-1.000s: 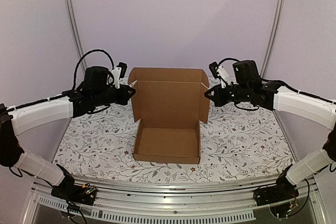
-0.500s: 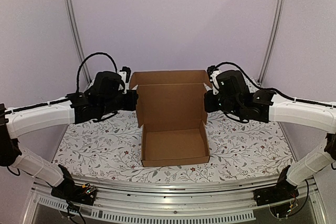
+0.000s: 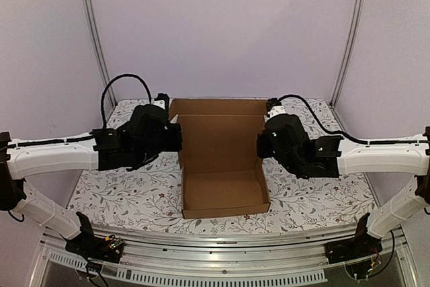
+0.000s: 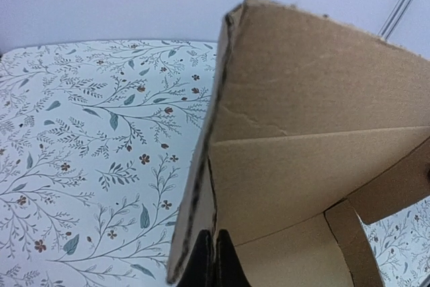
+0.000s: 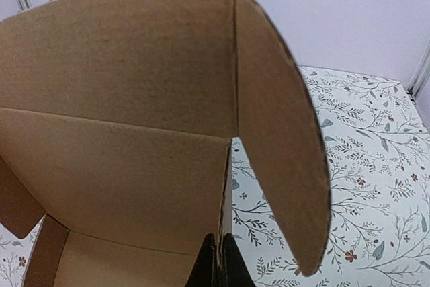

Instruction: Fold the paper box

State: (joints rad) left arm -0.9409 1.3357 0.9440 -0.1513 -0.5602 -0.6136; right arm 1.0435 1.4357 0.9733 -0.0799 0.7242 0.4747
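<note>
Lilac walls (image 3: 222, 25) back a floral-patterned desk (image 3: 121, 186), at whose centre a brown corrugated cardboard box (image 3: 225, 166) stands, lid raised. The left pincer (image 4: 215, 263) and right pincer (image 5: 219, 260), both closed, apparently nip the lid's side edges. The board is probably light and stiff, best held near creases.

Box open from above and front, hemmed in behind and at the sides

The paper box (image 3: 225, 189) has its lid upright, walling off the rear. The closed left gripper (image 3: 176, 138) and right gripper (image 3: 262, 142) crowd its two sides. The table (image 3: 114, 193) lies free outside both arms.
</note>
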